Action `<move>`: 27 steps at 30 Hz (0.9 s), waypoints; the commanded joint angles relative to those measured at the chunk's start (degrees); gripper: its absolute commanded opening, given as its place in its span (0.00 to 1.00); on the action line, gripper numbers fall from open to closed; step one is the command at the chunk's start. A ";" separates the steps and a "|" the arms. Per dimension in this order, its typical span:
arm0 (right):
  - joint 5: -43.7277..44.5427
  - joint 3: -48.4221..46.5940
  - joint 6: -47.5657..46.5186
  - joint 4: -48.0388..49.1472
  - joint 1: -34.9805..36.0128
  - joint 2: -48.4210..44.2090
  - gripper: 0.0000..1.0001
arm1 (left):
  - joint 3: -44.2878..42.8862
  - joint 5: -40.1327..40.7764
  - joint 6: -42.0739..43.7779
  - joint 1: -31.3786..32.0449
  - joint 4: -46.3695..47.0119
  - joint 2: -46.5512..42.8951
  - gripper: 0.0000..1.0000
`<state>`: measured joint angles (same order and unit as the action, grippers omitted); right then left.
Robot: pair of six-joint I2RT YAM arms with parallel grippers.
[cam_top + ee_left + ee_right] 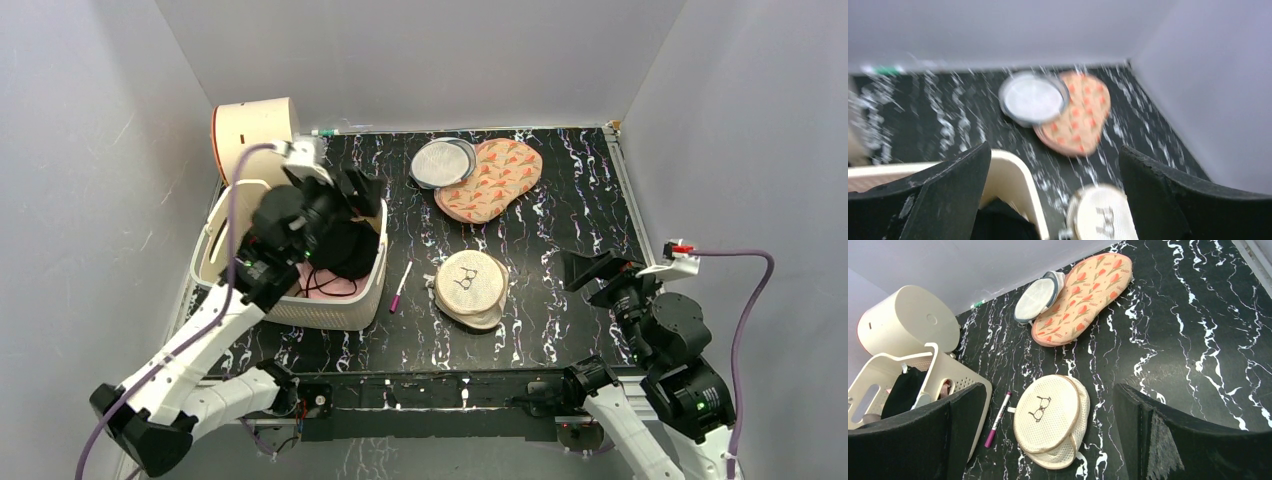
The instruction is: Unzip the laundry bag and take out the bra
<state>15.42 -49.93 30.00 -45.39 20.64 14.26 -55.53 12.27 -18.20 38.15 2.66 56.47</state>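
Note:
The beige mesh laundry bag (470,287) with the black bra drawing lies on the black marbled table, in front of centre. In the right wrist view (1048,412) its top flap stands apart from the base along the lower right rim. A pink fabric patch (322,284) shows in the white basket (372,290) under black clothes; I cannot tell whether it is the bra. My left gripper (362,195) is open and empty above the basket's right side; its view (1054,150) is blurred. My right gripper (592,268) is open and empty, right of the bag (1049,390).
A purple pen (401,287) lies between basket and bag. An orange-patterned pouch (492,178) and a grey round pouch (443,162) lie at the back. A cream round container (255,130) stands behind the basket. Grey walls enclose the table.

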 commanded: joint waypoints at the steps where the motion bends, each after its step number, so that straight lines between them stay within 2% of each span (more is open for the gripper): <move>1: -3.08 -0.08 -2.38 4.61 0.45 2.85 0.98 | -9.23 0.56 0.69 -8.68 -9.29 -0.05 0.98; 5: -6.54 -0.23 -4.47 6.19 0.45 5.65 0.98 | -11.17 -1.39 -0.25 -16.20 -14.17 -0.94 0.98; 8: -8.43 -0.66 -5.79 7.91 0.43 8.24 0.98 | -11.26 -0.11 -1.52 -18.90 -17.07 -3.90 0.98; 14: -14.33 -4.01 -9.44 11.86 0.45 17.75 0.98 | -12.96 4.59 -3.15 -19.12 -21.99 -10.77 0.98; 20: -14.83 -17.03 -12.75 8.69 0.45 28.62 0.98 | -19.63 9.17 -0.36 -19.16 -28.75 -14.94 0.98; 27: -14.82 -25.13 -14.11 8.97 0.44 28.32 0.98 | -22.33 8.89 2.63 -19.17 -31.44 -20.72 0.98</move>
<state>0.97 -69.41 18.00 -39.42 20.91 44.73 -76.12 20.36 -18.26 19.22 -25.89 37.41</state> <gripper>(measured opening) 0.980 0.983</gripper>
